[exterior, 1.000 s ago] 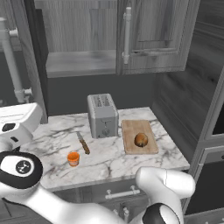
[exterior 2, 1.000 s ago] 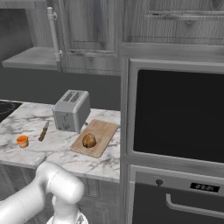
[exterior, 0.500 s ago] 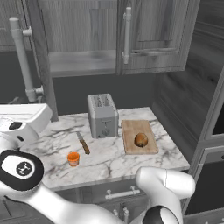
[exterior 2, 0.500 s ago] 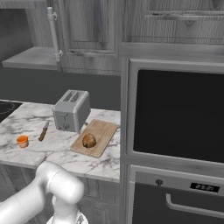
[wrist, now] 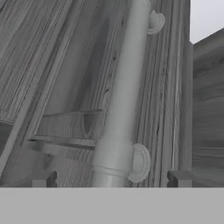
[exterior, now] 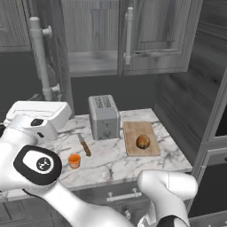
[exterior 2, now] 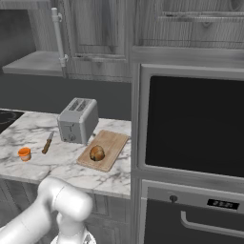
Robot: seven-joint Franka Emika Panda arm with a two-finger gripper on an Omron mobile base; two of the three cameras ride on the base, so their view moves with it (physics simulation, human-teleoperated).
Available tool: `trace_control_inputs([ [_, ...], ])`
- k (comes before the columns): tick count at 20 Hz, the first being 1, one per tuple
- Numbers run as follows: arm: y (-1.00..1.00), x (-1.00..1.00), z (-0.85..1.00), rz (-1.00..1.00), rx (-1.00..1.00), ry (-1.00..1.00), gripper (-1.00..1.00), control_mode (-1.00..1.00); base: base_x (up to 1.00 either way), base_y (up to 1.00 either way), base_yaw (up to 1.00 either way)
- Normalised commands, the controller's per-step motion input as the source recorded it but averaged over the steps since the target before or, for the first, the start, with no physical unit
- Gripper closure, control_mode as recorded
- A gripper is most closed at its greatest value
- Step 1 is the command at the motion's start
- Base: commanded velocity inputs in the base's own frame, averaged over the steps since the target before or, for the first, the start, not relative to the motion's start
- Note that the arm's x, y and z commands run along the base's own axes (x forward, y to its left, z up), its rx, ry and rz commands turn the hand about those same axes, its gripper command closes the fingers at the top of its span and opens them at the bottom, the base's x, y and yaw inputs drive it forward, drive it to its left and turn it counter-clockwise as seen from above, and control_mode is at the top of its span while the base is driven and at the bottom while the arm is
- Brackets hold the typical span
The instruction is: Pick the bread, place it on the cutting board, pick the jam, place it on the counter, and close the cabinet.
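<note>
The bread (exterior: 142,141) (exterior 2: 97,153) lies on the cutting board (exterior: 133,150) (exterior 2: 114,143), right of the toaster. Farther left, the orange jam (exterior: 74,160) (exterior 2: 24,153) stands on the marble counter (exterior: 115,164) (exterior 2: 62,167). The cabinet (exterior: 150,40) (exterior 2: 95,38) has its left door (exterior: 57,66) swung out, and that door's silver bar handle (exterior: 40,57) (wrist: 122,96) runs up the hand view. My gripper (wrist: 111,179) is open. Its fingertips (wrist: 43,179) stand on either side of the handle's lower end, apart from it.
A grey toaster (exterior: 104,117) (exterior 2: 77,120) stands at the back of the counter, with a knife (exterior: 84,145) (exterior 2: 47,142) lying to its left. A built-in oven (exterior 2: 190,124) fills the wall to the right. The cabinet's grey shelf (exterior: 93,66) shows behind the open door.
The open left door and its handle have swung to the right in the left base view, and my hand has moved with them. Bread, jam and board have not moved.
</note>
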Motion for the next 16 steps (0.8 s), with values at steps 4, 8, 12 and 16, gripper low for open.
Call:
trace_control_inputs([
  [4,-0.58,0.3,0.0,0.0,0.01,0.0,-1.0,-1.0,0.0,0.0,0.0],
  [8,-0.57,0.36,0.0,0.0,0.03,0.0,-1.0,-1.0,0.0,0.0,0.0],
  [12,-0.53,0.39,0.0,0.0,0.04,0.0,-1.0,-1.0,0.0,0.0,0.0],
  [16,-0.5,0.4,0.0,0.0,0.03,0.0,-1.0,-1.0,0.0,0.0,0.0],
])
